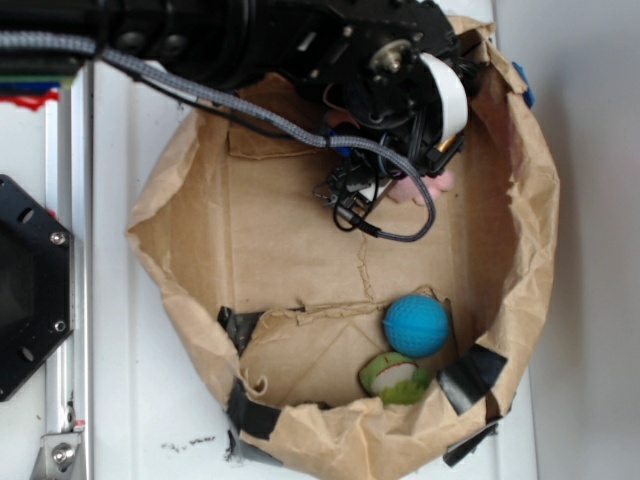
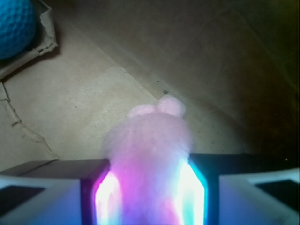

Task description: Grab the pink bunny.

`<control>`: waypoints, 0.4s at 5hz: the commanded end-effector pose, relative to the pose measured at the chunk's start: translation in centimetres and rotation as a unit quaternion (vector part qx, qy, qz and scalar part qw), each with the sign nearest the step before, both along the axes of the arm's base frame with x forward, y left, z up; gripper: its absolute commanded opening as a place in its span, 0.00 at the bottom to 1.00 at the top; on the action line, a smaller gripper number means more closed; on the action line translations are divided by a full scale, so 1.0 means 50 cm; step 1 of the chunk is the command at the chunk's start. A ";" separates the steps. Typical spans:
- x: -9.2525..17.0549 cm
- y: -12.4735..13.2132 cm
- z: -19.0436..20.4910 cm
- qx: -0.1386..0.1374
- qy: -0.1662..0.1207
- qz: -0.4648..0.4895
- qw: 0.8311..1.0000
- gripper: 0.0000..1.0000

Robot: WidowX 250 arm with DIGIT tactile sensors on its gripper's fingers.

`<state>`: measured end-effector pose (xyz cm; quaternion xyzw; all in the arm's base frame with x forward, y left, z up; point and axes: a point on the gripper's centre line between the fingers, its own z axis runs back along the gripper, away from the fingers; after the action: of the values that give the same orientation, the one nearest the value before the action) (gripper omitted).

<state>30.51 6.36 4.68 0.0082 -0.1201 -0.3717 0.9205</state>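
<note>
Between the tool fingers sits the pink bunny, on the paper bag floor near its far wall, ears pointing away from the wrist. Fingers touch both flanks; looks clenched on it. Blue ball well apart.

Fuzzy plush pink bunny, creased matt brown paper bag, dimpled blue ball, braided cable

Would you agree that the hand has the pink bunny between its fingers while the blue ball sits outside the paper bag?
Not quite: the blue ball lies inside the paper bag, beside the green-and-white toy, as the exterior view shows. The rest holds: the pink bunny sits between the fingers of the hand.
</note>
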 end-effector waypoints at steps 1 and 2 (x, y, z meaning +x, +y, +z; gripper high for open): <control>-0.036 -0.078 0.142 -0.062 0.034 0.063 0.996 0.00; -0.057 -0.116 0.198 -0.074 0.048 0.138 0.987 0.00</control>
<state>26.27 1.74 12.36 -0.0759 -0.0657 -0.2222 0.9698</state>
